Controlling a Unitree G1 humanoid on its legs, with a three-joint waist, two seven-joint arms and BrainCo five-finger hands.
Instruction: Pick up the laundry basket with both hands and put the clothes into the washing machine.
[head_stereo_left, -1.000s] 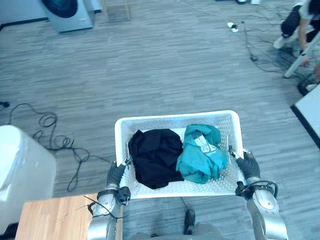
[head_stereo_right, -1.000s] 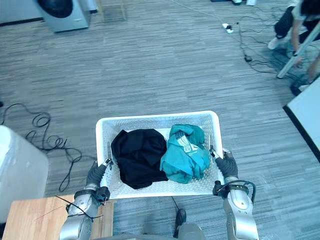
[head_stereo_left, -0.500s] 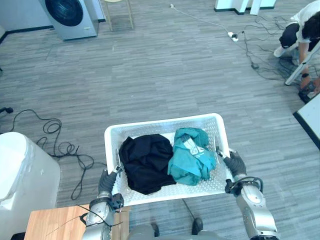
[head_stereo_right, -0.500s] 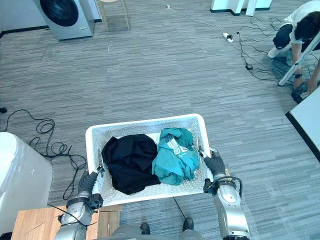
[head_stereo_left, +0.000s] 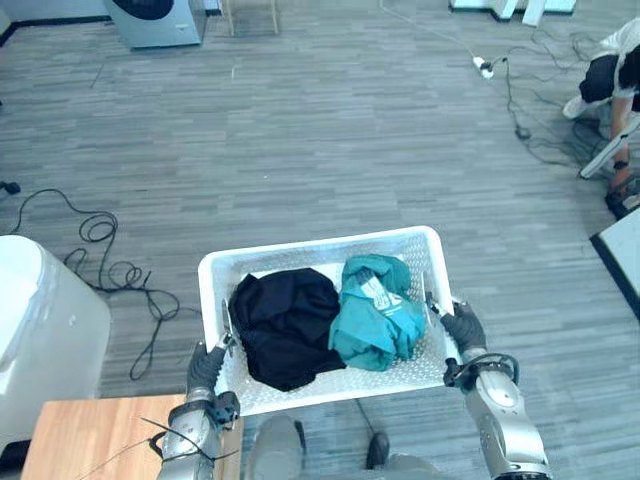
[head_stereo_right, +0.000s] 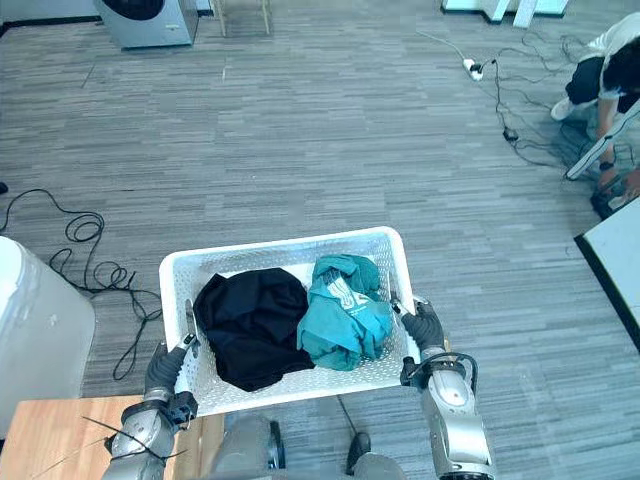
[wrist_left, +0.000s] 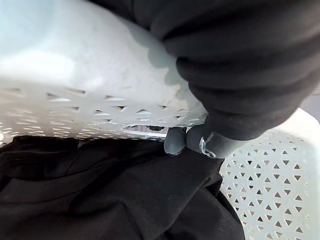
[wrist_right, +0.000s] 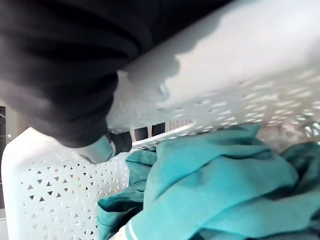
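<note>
Shows white laundry basket (head_stereo_left: 320, 245) carried above the floor, long axis running from hand to hand. Left hand (head_stereo_left: 205, 368) clamped on the left short rim, fingertips (wrist_left: 175, 141) hooked through the handle slot; right hand (head_stereo_left: 462, 328) clamped likewise on the right short rim. Holds black garment (head_stereo_left: 285, 320) in the basket's left half and teal garment (head_stereo_left: 378, 320) in its right half, the two touching. Places washing machine (head_stereo_left: 155, 18) well ahead and to the left, nearer the left hand; calls, probably, for a leftward turn and walk.

Both eye views look steeply down from the head toward 12 o'clock at the basket (head_stereo_left: 318, 250) and floor (head_stereo_left: 330, 130), while each wrist view peers closely over that basket's rim.
</note>
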